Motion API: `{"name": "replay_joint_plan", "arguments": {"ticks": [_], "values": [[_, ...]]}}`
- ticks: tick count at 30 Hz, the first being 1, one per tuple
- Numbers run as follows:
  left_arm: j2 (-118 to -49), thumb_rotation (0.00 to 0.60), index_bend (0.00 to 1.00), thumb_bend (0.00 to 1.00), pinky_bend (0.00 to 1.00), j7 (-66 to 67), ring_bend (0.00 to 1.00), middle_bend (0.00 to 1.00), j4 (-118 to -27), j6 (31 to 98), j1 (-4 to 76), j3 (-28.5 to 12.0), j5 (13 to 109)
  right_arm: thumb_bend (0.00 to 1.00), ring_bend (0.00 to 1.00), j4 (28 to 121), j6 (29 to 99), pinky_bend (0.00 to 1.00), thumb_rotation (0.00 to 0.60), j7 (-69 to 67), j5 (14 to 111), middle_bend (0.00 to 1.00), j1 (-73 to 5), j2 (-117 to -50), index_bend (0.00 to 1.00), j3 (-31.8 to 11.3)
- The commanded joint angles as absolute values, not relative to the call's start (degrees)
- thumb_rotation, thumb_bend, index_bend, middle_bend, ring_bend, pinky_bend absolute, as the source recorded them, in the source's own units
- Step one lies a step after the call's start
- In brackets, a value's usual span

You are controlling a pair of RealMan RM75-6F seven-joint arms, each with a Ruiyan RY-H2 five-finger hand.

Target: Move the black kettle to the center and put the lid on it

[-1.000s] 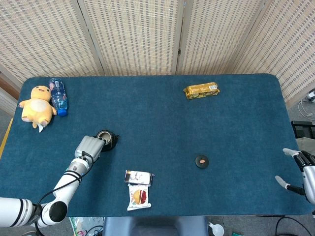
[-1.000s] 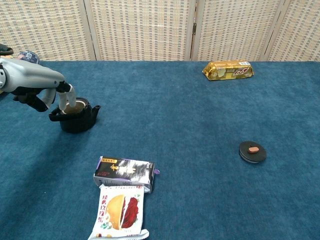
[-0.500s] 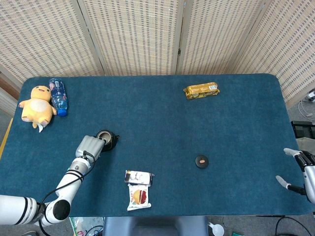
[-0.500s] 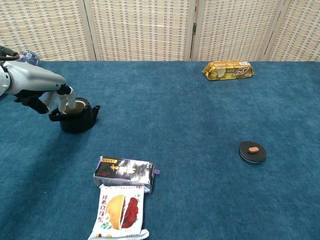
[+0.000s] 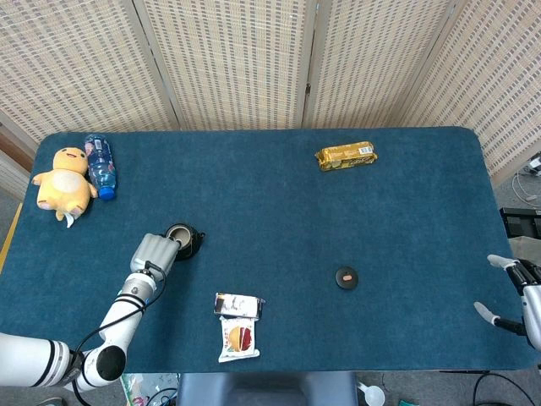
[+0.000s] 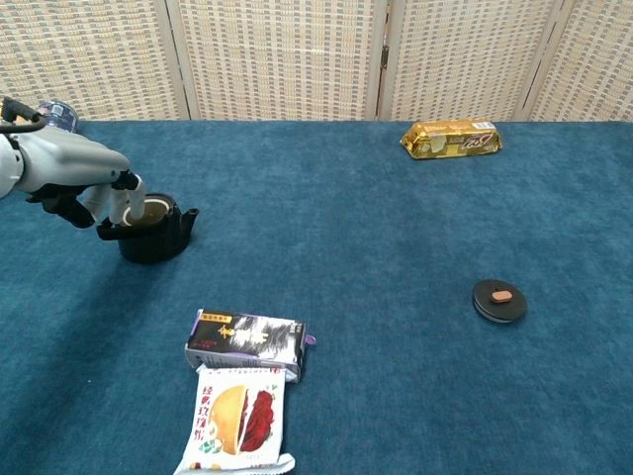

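Black kettle (image 5: 183, 241) sits lidless on the blue table (image 5: 279, 203), with its spout pointing away from the left hand (image 5: 152, 252). The left hand is at the kettle's handle side, fingers (image 6: 127, 201) curled down over the rim and handle; it looks like a grip on the kettle, though the contact itself is partly hidden behind the fingers in the chest view. Kettle base is flat on the cloth, not lifted.

Lid (image 5: 346, 277), a black disc with a small reddish knob on top, lies flat well to the right of the kettle and slightly nearer the robot, nothing touching it.

Right hand (image 5: 514, 293) is far right of the kettle, at the table's right edge, seen only in the head view; fingers apart, holding nothing.

Near the kettle on the robot's side lie a dark snack box (image 6: 244, 337) and, touching it on its near side, a white snack packet (image 6: 237, 417). A gold wrapped biscuit pack (image 5: 346, 156) lies far from the kettle, toward the back right. A yellow plush toy (image 5: 62, 183) and a water bottle (image 5: 101, 165) lie side by side behind and left of the kettle, toward the back-left corner.
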State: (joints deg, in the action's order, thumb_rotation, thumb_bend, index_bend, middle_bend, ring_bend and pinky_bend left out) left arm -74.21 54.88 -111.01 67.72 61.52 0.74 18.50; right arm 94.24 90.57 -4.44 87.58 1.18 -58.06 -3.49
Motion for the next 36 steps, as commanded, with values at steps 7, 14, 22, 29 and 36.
{"name": "replay_joint_plan", "arguments": {"ticks": [7,14,22,29,36], "values": [[-74.89,0.6,0.29,1.0,0.74,55.73,0.3,0.34,-110.8,68.03,61.53,0.52,17.95,0.01,0.24,94.19,90.69,0.27,0.6,-4.65,87.6,0.32,1.26,-58.0,0.26,-3.49],[-75.27,0.6,0.31,1.0,0.74,56.28,0.31,0.36,-110.51,68.17,61.47,0.45,17.6,0.01,0.24,94.21,90.63,0.27,0.6,-4.68,87.53,0.32,1.25,-57.99,0.26,-3.51],[-75.7,0.6,0.31,1.0,0.74,56.54,0.31,0.37,-110.02,67.98,61.38,0.23,17.41,0.01,0.24,94.22,90.55,0.27,0.6,-4.52,87.49,0.32,1.21,-58.03,0.26,-3.51],[-76.27,0.6,0.31,1.0,0.74,56.81,0.31,0.37,-109.23,67.52,61.4,0.07,16.84,0.01,0.24,94.13,90.54,0.27,0.6,-4.74,87.44,0.32,1.22,-57.98,0.26,-3.54],[-76.42,0.6,0.33,1.0,0.74,56.84,0.32,0.39,-109.0,67.16,61.42,-0.17,16.51,0.01,0.24,94.09,90.49,0.27,0.6,-4.82,87.38,0.32,1.2,-57.97,0.26,-3.56]]}}
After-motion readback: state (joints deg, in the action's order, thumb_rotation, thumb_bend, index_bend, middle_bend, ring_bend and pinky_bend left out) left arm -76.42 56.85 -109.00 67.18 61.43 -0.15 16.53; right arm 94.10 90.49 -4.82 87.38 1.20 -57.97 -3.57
